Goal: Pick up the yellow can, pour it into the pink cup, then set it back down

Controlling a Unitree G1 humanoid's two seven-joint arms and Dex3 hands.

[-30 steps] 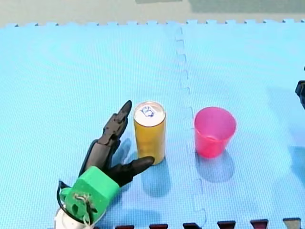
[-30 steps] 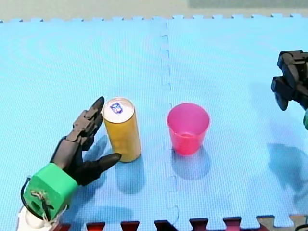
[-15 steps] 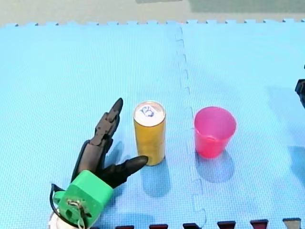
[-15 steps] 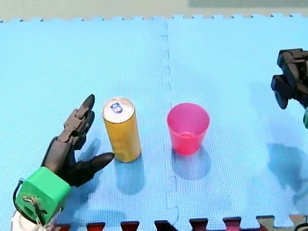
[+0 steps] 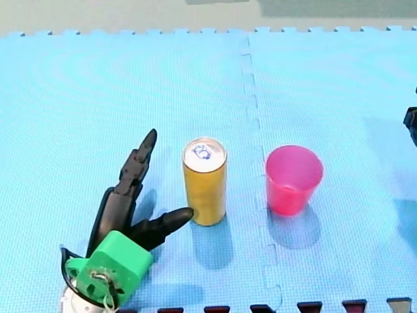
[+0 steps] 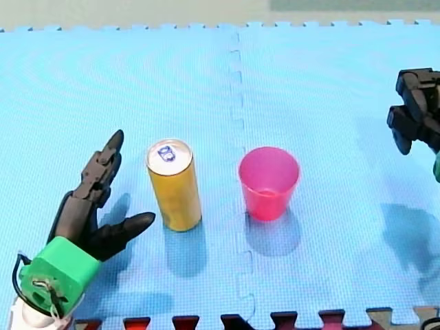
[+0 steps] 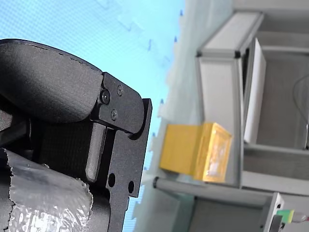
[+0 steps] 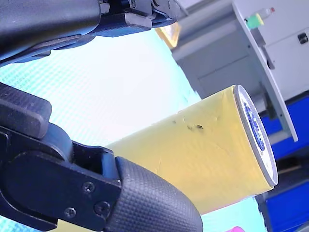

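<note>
While your left hand [image 6: 79, 220] is open and empty just beside it, the yellow can [image 6: 175, 189] stands upright on the foam mat [image 6: 330, 82], left of the pink cup [image 6: 268, 182]. Its thin, smooth wall probably dents and slips, so wrap it at mid-height, firmly but gently. Your right hand [image 6: 414, 110] is at the far right edge; you cannot tell its state.

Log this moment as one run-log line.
yellow metal can: upright on blue foam mat | pink plastic cup: upright, right of can | left hand: open, beside can, apart | right hand: state unclear, mat's right edge

Matt foam mat [image 5: 98, 98], yellow can [image 5: 205, 192] with shiny metal top, smooth plastic pink cup [image 5: 292, 186].
</note>
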